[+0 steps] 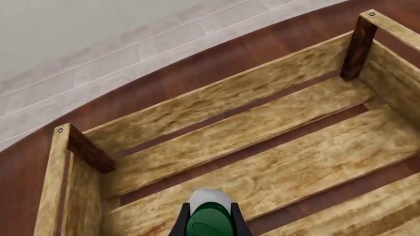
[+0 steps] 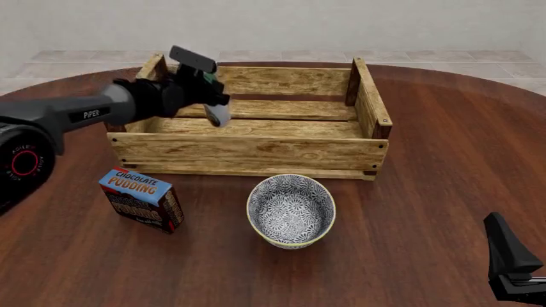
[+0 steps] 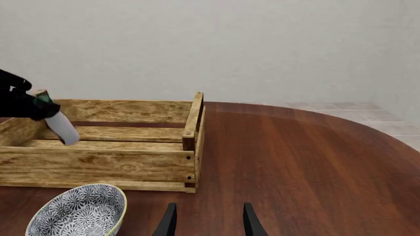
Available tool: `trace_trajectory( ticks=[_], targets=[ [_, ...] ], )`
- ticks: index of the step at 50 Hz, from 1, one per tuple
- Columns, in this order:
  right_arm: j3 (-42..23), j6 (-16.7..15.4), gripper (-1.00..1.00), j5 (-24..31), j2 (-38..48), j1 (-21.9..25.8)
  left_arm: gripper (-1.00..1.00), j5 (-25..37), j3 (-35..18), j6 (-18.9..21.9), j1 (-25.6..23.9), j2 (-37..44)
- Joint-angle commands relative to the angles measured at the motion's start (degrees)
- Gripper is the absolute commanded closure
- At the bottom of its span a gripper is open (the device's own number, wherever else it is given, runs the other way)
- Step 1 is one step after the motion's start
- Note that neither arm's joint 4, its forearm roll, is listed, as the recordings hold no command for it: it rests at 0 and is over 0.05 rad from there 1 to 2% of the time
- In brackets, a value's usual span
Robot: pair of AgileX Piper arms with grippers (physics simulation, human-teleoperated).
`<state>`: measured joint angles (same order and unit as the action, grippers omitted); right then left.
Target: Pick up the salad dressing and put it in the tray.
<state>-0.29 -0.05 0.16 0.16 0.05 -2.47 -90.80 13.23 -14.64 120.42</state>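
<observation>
The left gripper was clamped on the salad dressing, holding the bottle tilted in the air over the left end of the tray, which sat toward the table's far edge. The right gripper hung with fingers apart near the front right corner, holding nothing.

Left pincer raised, extended forward, clamped shut on load; right pincer low, fingers parted.
</observation>
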Motion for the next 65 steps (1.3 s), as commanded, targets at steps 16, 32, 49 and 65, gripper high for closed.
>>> trace_trajectory(
  ticks=[16, 32, 49, 65],
  targets=[
    [0.0, 0.0, -1.00, 0.0, 0.0, 0.0, 1.00, 0.2, -3.1, 0.7, 0.3, 6.3],
    [0.0, 0.0, -1.00, 0.0, 0.0, 0.0, 1.00, 0.5, -6.1, 1.6, 1.2, 10.8],
    [0.0, 0.0, -1.00, 0.0, 0.0, 0.0, 1.00, 0.8, -7.3, 1.9, 1.2, 13.3],
    [0.0, 0.0, -1.00, 0.0, 0.0, 0.0, -1.00, 0.3, -5.9, 2.3, 1.5, 11.7]
  ],
)
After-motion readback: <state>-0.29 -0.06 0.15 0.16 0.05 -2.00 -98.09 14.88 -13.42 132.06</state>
